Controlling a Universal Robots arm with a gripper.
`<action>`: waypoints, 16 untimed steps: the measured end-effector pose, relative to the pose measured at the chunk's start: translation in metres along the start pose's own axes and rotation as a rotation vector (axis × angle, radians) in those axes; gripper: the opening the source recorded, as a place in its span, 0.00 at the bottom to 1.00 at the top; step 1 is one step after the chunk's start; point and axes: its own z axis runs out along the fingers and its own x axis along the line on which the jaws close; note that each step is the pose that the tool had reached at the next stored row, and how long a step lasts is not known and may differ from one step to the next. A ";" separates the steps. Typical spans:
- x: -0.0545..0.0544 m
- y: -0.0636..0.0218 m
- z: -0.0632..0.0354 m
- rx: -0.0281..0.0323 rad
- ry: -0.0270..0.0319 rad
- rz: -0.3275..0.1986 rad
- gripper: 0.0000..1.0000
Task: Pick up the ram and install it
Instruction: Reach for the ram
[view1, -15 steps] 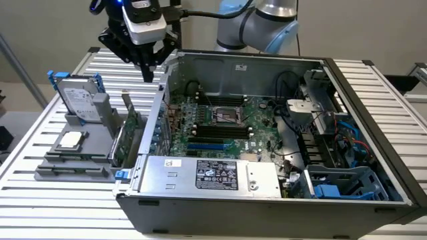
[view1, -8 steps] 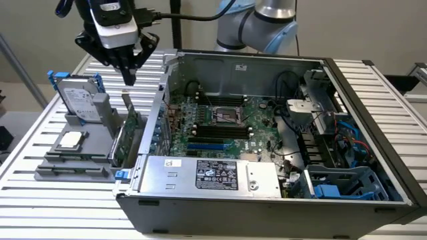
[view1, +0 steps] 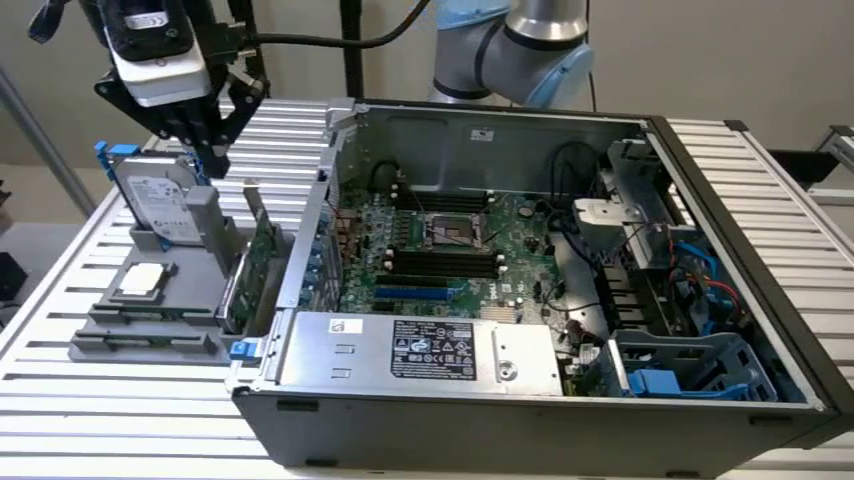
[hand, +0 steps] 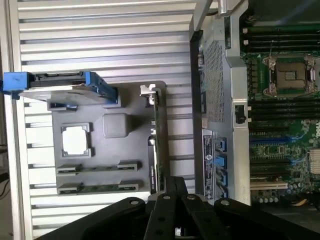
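Two ram sticks (hand: 97, 168) (hand: 98, 188) stand on edge in the slots of a grey holder (view1: 144, 345) on the slatted table, at the exterior view's left of the open computer case (view1: 534, 395). My gripper (view1: 207, 160) hangs high above the holder's right side, over the near end of the expansion card. Its black fingers (hand: 162, 200) are shut together and hold nothing. In the wrist view the gripper (hand: 171, 182) sits over the end of the green expansion card (hand: 155, 145). Black memory slots (view1: 434, 262) lie beside the processor socket (view1: 454, 230).
A processor chip (view1: 144, 281) rests in the holder beside the hard drive. The expansion card (view1: 254, 275) stands upright in the holder, at the side next to the case. Inside the case are the power supply (view1: 420, 350), cables (view1: 694, 280) and a blue drive cage (view1: 687, 370).
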 end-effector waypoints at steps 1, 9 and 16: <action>0.004 -0.0015 0.0002 0.0000 0.0000 0.000 0.00; 0.040 -0.0122 0.0026 0.0001 0.0000 0.000 0.00; 0.072 -0.0205 0.0065 0.0002 0.0002 0.000 0.00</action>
